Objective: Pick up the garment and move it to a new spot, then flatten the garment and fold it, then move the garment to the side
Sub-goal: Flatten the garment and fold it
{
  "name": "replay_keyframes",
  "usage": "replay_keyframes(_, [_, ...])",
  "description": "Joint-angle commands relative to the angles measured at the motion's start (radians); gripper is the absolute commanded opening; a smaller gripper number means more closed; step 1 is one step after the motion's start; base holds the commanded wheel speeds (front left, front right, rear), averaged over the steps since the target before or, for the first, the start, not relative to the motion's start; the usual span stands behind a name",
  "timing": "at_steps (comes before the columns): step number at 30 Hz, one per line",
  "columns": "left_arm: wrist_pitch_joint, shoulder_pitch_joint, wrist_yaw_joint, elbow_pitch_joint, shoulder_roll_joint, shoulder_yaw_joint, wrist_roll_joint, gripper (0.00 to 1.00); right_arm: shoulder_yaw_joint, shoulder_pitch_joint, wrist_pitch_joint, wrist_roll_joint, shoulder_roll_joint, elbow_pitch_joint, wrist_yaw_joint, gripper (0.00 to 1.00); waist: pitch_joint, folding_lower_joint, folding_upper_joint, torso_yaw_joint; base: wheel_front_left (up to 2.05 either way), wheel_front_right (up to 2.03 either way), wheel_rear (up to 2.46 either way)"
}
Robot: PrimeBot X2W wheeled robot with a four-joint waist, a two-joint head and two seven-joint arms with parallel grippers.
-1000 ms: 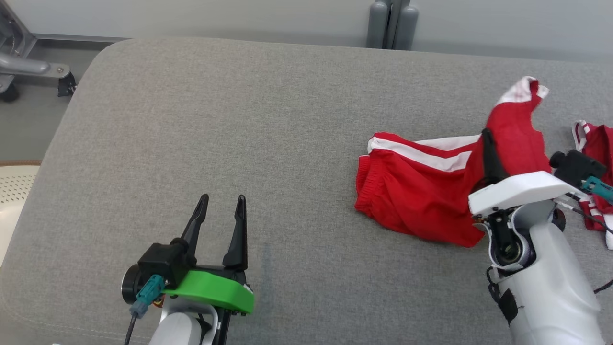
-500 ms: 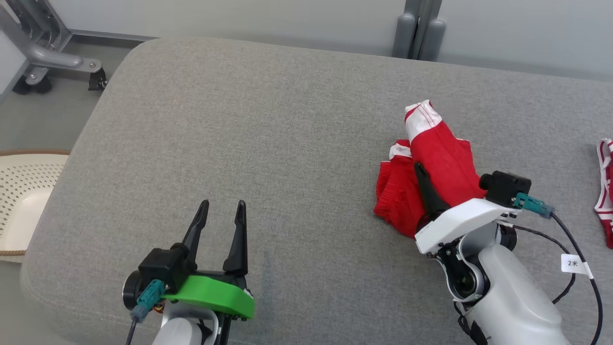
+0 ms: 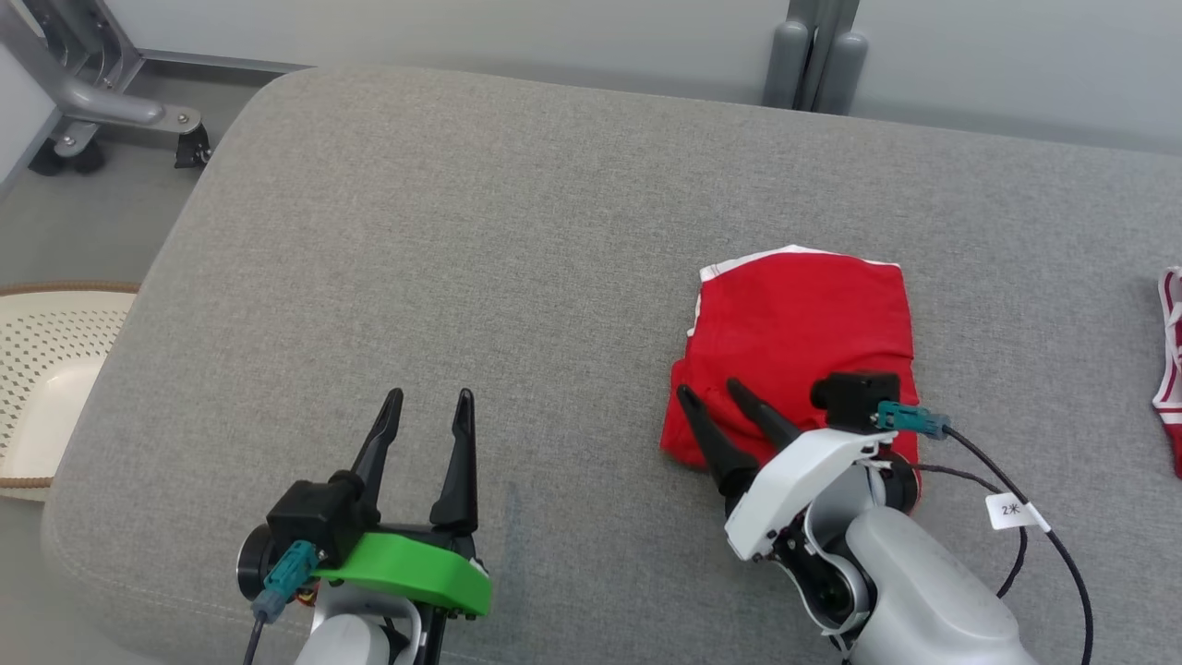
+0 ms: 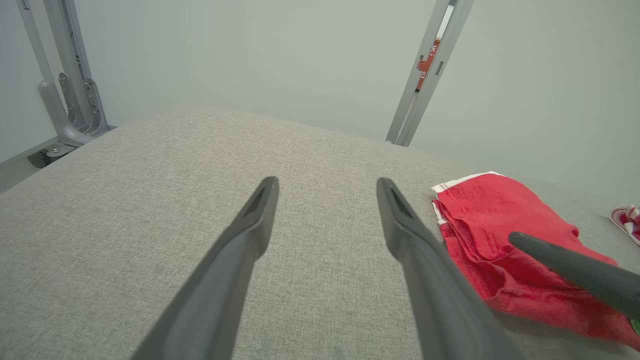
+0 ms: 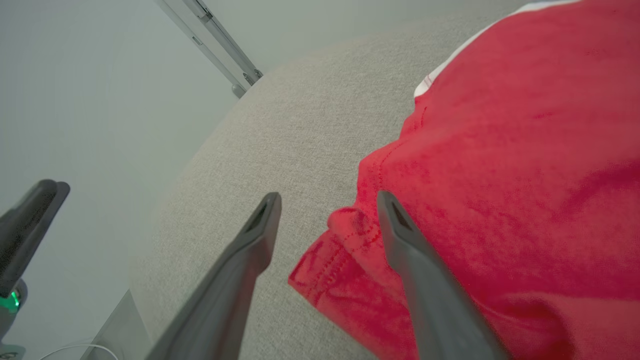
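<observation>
The red garment point(image 3: 803, 323) lies folded into a compact, roughly square bundle on the grey cloth-covered counter point(image 3: 462, 231), toward its right half, with a thin white edge showing along its far side. The right tool point(image 3: 711, 390) sits at the bundle's near left corner with its two dark fingers spread apart and nothing between them. In the right wrist view one finger point(image 5: 415, 260) crosses the red cloth while the other lies over bare grey fabric, and a small puckered hem corner sits in the gap. Whether the fingertips actually rest on the cloth or hang just above it is hard to judge from these angles.

The left tool point(image 3: 429, 395) is well apart from the garment, low over the near left part of the counter, its fingers also parted and empty (its green collar shows just behind them).

A second piece of red-and-white clothing point(image 3: 1168, 360) lies at the counter's far right edge. Off the left end stand a pale perforated basket point(image 3: 37, 369) and a grey metal frame on a castor point(image 3: 92, 102).
</observation>
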Motion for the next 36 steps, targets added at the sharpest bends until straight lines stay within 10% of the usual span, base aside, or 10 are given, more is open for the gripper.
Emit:
replay_keyframes(1, [-0.002,0.004,0.0,0.003,0.002,0.003,-0.002,1.0,0.018,0.004,0.011,0.018,0.0,0.006,0.0,1.0,-0.003,0.0,0.0,-0.004,0.0,0.0,0.0])
replay_keyframes(15, [-0.003,0.014,-0.013,-0.007,0.002,0.045,0.037,1.0,0.072,0.011,0.064,0.108,-0.084,-0.099,0.0,1.0,-0.037,0.0,0.0,-0.107,0.0,0.0,0.0])
replay_keyframes(24, [-0.002,-0.012,-0.011,-0.087,0.002,0.098,0.033,1.0,-0.12,0.062,-0.119,-0.153,-0.228,-0.225,0.0,1.0,-0.033,0.0,0.0,-0.203,0.0,0.0,0.0])
replay_keyframes(36, [-0.001,-0.017,-0.004,-0.122,0.002,0.118,0.052,1.0,-0.377,0.207,-0.175,-0.51,-0.069,-0.35,0.0,1.0,-0.006,0.0,0.0,-0.264,0.0,0.0,0.0])
